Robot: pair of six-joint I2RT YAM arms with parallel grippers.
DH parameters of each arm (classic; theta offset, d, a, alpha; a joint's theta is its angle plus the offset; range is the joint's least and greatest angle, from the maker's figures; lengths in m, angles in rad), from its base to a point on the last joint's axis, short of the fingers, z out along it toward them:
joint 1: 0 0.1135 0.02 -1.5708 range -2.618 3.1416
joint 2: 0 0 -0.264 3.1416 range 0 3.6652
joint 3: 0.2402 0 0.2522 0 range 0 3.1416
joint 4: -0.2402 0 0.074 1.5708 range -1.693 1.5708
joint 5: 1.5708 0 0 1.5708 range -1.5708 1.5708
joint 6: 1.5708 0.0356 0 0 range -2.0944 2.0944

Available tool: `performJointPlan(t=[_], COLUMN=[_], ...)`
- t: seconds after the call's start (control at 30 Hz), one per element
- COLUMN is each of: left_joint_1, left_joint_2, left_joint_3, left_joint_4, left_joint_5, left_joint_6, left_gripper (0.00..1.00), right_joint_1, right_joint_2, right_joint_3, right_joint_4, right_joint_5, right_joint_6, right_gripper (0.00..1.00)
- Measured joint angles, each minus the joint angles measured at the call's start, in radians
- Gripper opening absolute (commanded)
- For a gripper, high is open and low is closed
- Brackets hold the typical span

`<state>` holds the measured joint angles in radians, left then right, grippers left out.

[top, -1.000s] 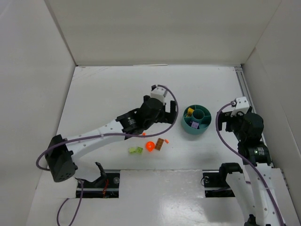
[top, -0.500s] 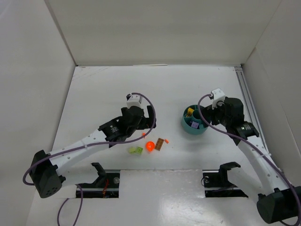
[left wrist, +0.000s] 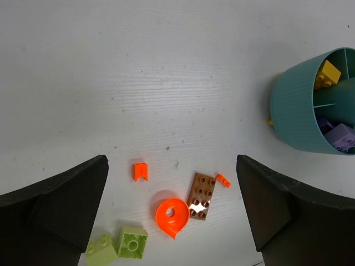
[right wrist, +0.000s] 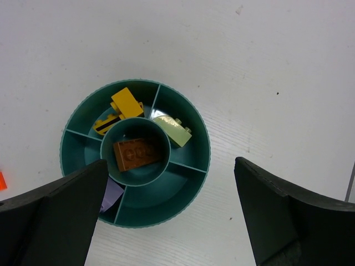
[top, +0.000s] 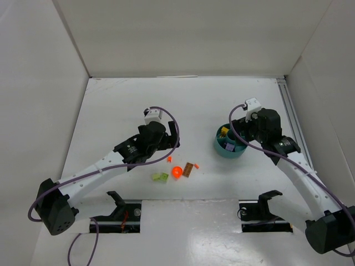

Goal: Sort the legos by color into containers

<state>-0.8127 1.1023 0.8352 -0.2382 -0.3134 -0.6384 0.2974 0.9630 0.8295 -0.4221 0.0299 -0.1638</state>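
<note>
The teal bowl stands right of centre. It holds yellow bricks, a lime green brick, a purple brick and a brown brick in the central cup. My right gripper is open and empty, above the bowl. Loose on the table lie a round orange piece, a brown plate, two small orange pieces and two lime green bricks. My left gripper is open and empty above them.
White walls enclose the table on the left, back and right. A rail runs along the right edge. The bowl lies to the right of the loose bricks. Two black mounts sit at the near edge.
My left arm has drawn back from beside the bowl to the left, over the loose bricks. My right arm has swung in from the right, over the bowl.
</note>
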Motion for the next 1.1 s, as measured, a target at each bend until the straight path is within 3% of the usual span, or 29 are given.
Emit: performJointPlan(t=[1.1], left_joint_1=[0.003], left_joint_2=[0.000], left_joint_3=[0.003], left_joint_4=[-0.058], left_joint_5=[-0.001], left_joint_6=[0.005], left_gripper=[1.00], right_joint_1=[-0.003], right_joint_2=[0.004], right_joint_3=[0.024], right_joint_4=[-0.001], right_joint_5=[0.087], right_joint_6=[0.022], right_gripper=[1.00])
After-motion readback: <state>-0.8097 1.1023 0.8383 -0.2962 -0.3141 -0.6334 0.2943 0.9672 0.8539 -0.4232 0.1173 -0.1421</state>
